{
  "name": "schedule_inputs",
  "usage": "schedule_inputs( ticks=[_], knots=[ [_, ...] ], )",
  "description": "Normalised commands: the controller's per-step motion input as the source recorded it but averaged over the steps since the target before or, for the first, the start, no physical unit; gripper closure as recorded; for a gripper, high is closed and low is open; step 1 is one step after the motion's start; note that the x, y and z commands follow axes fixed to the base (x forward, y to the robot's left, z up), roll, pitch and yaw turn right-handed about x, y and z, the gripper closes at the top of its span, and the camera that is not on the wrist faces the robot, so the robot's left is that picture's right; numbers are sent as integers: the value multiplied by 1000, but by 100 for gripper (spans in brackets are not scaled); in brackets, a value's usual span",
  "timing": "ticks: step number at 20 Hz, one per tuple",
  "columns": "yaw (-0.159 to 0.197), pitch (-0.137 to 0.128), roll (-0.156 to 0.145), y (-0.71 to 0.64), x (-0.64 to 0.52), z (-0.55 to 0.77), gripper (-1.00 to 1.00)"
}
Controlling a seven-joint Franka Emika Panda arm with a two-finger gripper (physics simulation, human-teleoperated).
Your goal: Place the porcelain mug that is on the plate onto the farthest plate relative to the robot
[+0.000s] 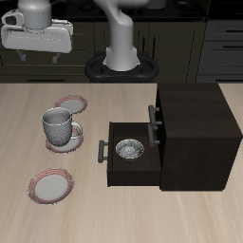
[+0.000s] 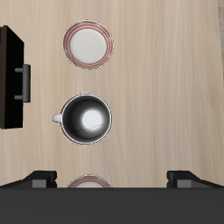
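The hand hangs high above the bench's back edge, fingers spread, holding nothing. The porcelain mug stands on the plate. The farthest plate lies near the front edge.

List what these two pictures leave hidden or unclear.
- Wrist view: the plate is hidden under the porcelain mug.
- Wrist view: one pink-rimmed saucer is mostly hidden behind the gripper body.
- Exterior view: the pattern of the bowl in the drawer is too small to make out.
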Motion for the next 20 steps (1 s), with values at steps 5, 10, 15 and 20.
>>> schedule_inputs(
  ticks=[5,10,15,20],
  knots=[
    [-22,-6,-7,-175,170,-183,-100],
    [5,7,29,153,115,-339,-100],
    [-5,11,11,67,112,-340,-100],
    [-11,1,-6,-24,26,-226,-100]
  ],
)
